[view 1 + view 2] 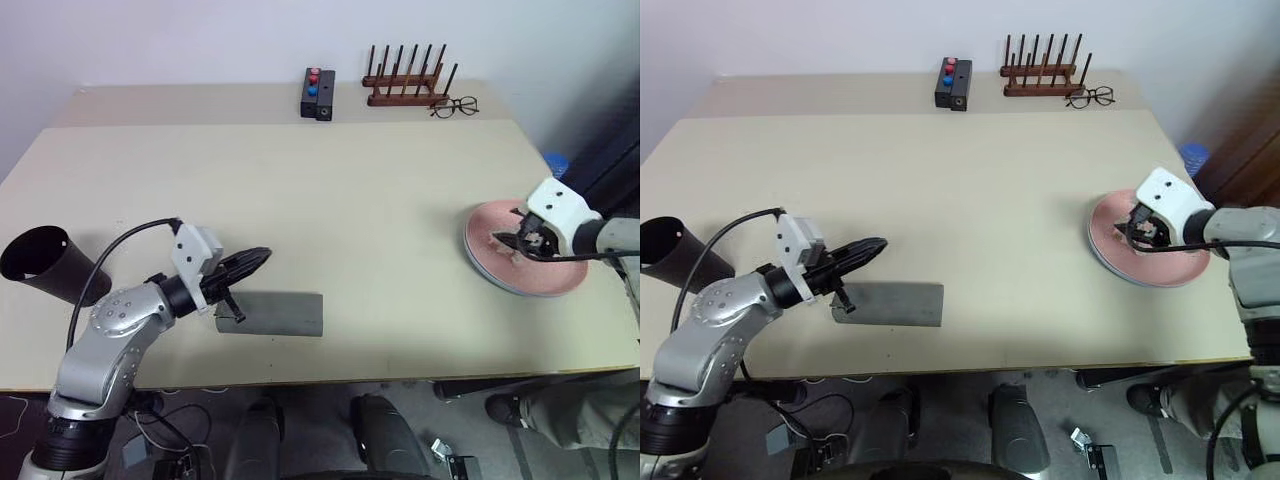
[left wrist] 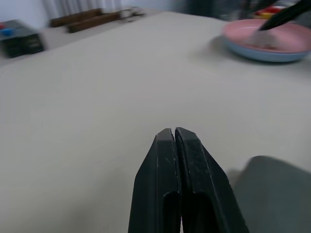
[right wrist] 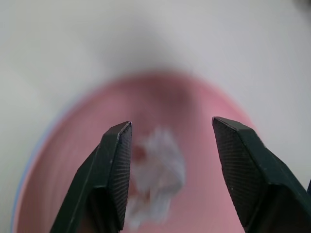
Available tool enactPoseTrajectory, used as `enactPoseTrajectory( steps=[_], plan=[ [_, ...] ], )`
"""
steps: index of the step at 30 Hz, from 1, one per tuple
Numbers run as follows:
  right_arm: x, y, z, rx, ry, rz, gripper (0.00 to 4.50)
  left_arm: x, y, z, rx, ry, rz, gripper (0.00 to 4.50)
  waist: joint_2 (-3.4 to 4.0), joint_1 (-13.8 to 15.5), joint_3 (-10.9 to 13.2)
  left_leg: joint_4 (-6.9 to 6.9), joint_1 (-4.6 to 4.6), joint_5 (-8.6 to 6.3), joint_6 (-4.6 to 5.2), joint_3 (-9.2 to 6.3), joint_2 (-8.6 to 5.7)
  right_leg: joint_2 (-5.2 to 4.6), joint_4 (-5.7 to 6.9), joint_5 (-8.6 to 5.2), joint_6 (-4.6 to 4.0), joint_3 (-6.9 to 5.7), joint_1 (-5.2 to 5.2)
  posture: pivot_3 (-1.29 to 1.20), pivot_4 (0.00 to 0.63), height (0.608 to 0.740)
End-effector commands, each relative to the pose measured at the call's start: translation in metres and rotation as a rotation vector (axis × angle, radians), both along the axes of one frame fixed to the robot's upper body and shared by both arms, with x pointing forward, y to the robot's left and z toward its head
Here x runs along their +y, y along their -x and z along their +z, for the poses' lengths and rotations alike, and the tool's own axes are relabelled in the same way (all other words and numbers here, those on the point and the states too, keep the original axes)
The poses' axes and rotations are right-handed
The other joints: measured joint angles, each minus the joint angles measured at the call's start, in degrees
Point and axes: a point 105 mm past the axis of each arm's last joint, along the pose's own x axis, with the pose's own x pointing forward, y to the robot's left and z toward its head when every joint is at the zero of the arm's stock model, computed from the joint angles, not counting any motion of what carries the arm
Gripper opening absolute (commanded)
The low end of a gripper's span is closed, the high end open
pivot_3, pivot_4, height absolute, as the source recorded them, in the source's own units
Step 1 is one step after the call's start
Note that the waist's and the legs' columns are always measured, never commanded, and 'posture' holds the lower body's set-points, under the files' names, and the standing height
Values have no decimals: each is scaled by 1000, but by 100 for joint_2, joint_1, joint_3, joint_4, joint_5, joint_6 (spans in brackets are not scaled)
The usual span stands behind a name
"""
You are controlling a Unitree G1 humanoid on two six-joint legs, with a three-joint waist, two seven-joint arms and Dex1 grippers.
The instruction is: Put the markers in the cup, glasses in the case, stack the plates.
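The salmon pink plate (image 1: 530,268) lies on the light blue plate (image 2: 262,54) at the table's right side. My right gripper (image 3: 170,127) hovers open just above the pink plate, over a whitish patch (image 3: 158,170), holding nothing. The grey case (image 1: 275,313) lies closed near the front edge. My left gripper (image 1: 262,254) is shut and empty just above the case's left end. The black cup (image 1: 45,262) sits at the far left edge, its mouth towards the camera. The markers are out of view.
At the back of the table are a wooden peg rack (image 1: 405,85), thin-framed clear spectacles (image 1: 455,106) and a black box with red and blue buttons (image 1: 318,93). A wide stretch of bare table lies between my two arms.
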Motion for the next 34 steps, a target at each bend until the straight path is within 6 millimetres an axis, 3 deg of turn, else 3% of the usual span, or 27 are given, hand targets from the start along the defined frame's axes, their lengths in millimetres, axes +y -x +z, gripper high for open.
enactPoseTrajectory(
  steps=[1, 5, 9, 12, 17, 24, 34],
  plan=[
    [9, -9, 15, -63, -32, 40, 2333, 19, 3, 12, -63, -20, 98, 0, -1, 10, 1, 1, -1, 0, 0, 0, -1, -1, -1, 0, 0, 0, 2, 0, 150, 740],
    [44, -11, 25, -82, -268, 159, 2333, 50, 10, 5, -60, -41, 246, 0, -1, -4, 1, -1, 1, -1, 1, 2, 0, -1, -4, 0, 0, 3, 2, 0, 150, 740],
    [70, 1, 17, -4, -482, 272, 2333, 74, 17, -6, -46, -46, 384, 0, -1, 17, 1, -3, 0, -1, 2, 1, 1, 1, 0, 0, 0, 3, -1, 0, 150, 740],
    [78, 9, 2, 53, -513, 316, 2333, 84, 23, -13, -42, -62, 442, 0, -6, 54, -1, -1, -1, -1, 1, 1, -1, -1, -12, 0, -1, 3, 7, 0, 150, 740],
    [86, 4, -3, 73, -554, 331, 2333, 93, 30, -15, -42, -53, 482, 0, -6, 16, -1, 1, -2, -2, 0, 5, -1, -2, -33, 7, -11, 5, 12, 0, 150, 740],
    [92, -2, -5, 68, -561, 351, 2333, 103, 37, -29, -28, -52, 506, 0, -5, 11, -1, -10, -2, -4, 3, 7, 0, 0, -34, 7, -10, 5, 4, 0, 150, 740],
    [122, -14, 1, 60, -576, 410, 2333, 113, 41, -43, -44, -56, 543, 0, -4, 7, -1, -13, -5, -5, 3, 11, 0, -1, -51, 9, -11, 7, 7, 0, 150, 740]
  ],
)
